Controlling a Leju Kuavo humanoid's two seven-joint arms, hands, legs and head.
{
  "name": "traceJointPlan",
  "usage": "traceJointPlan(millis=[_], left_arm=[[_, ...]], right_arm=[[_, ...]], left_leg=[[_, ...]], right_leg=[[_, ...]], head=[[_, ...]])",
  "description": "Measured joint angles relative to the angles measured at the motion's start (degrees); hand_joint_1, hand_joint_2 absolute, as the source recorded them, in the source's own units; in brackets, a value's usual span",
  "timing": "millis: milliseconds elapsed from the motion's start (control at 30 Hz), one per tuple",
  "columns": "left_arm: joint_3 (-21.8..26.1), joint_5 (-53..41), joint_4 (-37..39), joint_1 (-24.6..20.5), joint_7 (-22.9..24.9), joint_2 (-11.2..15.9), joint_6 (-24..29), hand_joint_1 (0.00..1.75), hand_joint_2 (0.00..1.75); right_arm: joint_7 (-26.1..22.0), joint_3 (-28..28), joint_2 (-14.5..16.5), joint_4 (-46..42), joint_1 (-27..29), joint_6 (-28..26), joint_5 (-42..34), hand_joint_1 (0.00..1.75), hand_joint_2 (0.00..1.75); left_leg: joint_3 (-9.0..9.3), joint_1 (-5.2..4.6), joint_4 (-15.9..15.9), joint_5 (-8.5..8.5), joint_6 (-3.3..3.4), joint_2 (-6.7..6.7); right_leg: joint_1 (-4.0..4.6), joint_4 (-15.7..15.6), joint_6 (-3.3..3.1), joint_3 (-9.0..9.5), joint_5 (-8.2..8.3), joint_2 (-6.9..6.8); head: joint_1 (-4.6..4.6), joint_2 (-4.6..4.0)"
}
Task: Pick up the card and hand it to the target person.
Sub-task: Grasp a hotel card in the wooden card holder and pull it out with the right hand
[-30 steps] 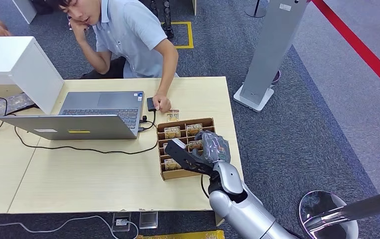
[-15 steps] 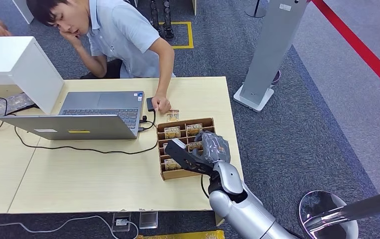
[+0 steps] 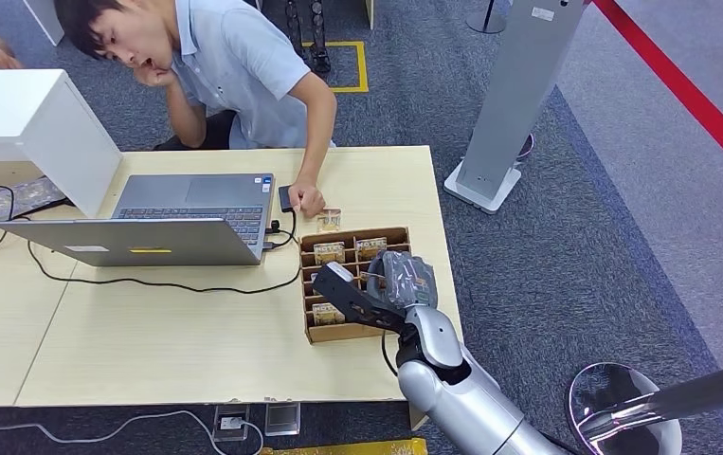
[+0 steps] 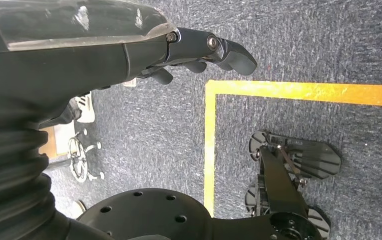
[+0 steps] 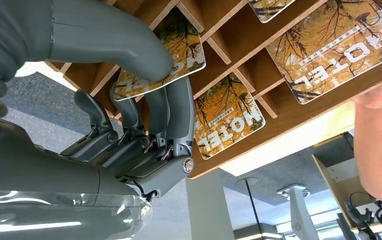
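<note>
In the slotted brown cardboard tray [image 3: 396, 231], our right hand [image 5: 143, 107] now pinches a yellow HOTEL card [image 5: 164, 57], barely moved in 1 s; lift next. Left hand [image 4: 199, 50] hangs, curled on nothing.

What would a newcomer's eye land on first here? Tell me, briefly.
First, the right hand in the wooden card rack at the table's right end, thumb and fingers pinching a yellow HOTEL card. Next, the person leaning over the far edge, one hand by the open laptop.
</note>
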Motion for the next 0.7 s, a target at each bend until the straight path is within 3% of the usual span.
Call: traceJointPlan(millis=[133,500,600,700], left_arm=[[0.00,0.00,0.00,0.00,-0.03,0.00,-0.04,0.00,1.75],[-0.01,-0.52,0.00,-0.12,-0.83,0.01,0.16,0.00,1.75],[0.00,-0.48,0.00,-0.11,-1.39,0.02,0.34,0.00,1.75],[0.02,-0.39,0.00,0.03,-1.73,0.02,0.40,0.00,1.75]], right_arm=[[0.02,0.00,0.00,0.00,0.00,0.03,0.03,1.64,1.75],[-1.53,-0.07,-0.01,-0.15,0.22,-2.25,0.73,1.64,1.75],[-9.05,-0.41,-0.09,-1.50,1.40,-12.48,4.33,1.64,1.75],[-24.79,-2.87,0.47,-5.20,4.31,-21.98,8.65,1.64,1.75]], left_leg=[[0.00,0.00,0.00,0.00,0.00,0.00],[0.01,0.00,0.00,0.00,0.00,0.00],[0.01,0.00,0.00,0.00,0.00,0.00],[0.01,0.00,0.00,-0.01,-0.01,0.00]], right_leg=[[0.00,0.00,0.00,0.00,0.00,0.00],[0.00,0.00,0.00,-0.01,0.00,0.00],[0.00,0.00,0.00,-0.02,0.00,0.00],[0.00,0.00,0.00,-0.02,-0.02,0.01]], head=[[-0.01,0.01],[0.01,0.01],[0.01,0.01],[0.02,0.01]])
